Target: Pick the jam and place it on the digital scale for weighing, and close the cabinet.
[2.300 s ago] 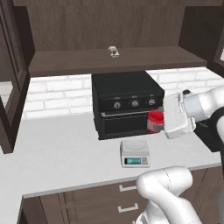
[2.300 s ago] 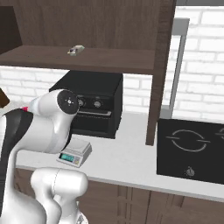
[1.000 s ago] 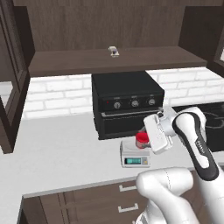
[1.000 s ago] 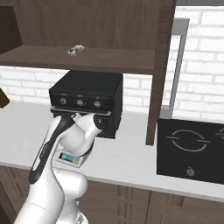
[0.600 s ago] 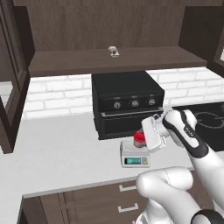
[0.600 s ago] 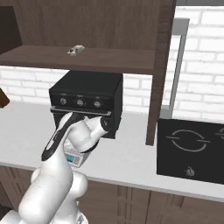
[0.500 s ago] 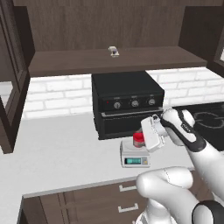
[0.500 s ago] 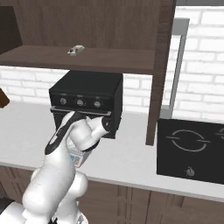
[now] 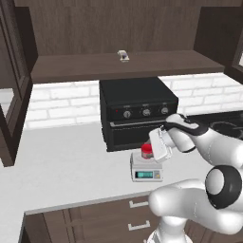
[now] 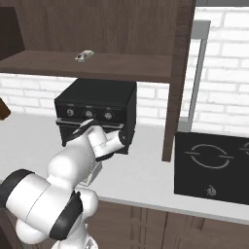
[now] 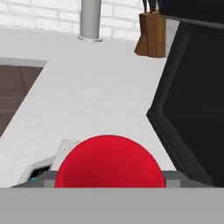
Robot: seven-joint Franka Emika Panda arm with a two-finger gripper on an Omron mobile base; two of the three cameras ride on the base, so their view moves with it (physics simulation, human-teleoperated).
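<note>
Big stuff first: dark brown cabinet (image 9: 19, 95) up top with the left door hanging open, shelf (image 9: 123, 66) under it carrying a small grey-white object (image 9: 123, 56). Pale surface (image 9: 61, 166) running below, black oven (image 9: 135, 118) parked on it against the brick wall, black cooktop (image 10: 214, 165) off to the right side. Knife block (image 11: 152, 34) way out in the hand view, beyond the oven's edge.

Down in size: light-grey scale (image 9: 147, 168) just in front of the oven, teal display facing out. Red jam jar (image 9: 147, 150) right on top of the weighing plate, or near enough. Can't tell from here whether the bottom is fully resting or a hair above. Upright, lid up, so the long axis is vertical.

Gripper (image 9: 153, 148) coming in from the jar's right in the left base view, hand body hiding most of it. In the hand view the red lid (image 11: 109, 168) sits dead centre at the bottom, between the fingers and very close. Fingertips themselves not visible, so can't honestly tell how wide they stand or whether the jar is clamped. Looks like a hold, judging by how close the jar sits to the hand, but that's a guess.

Probably the set-down step. Letting go and backing straight off should leave the jar standing. Cabinet door not yet closed, well up and to the left of the hand.
</note>
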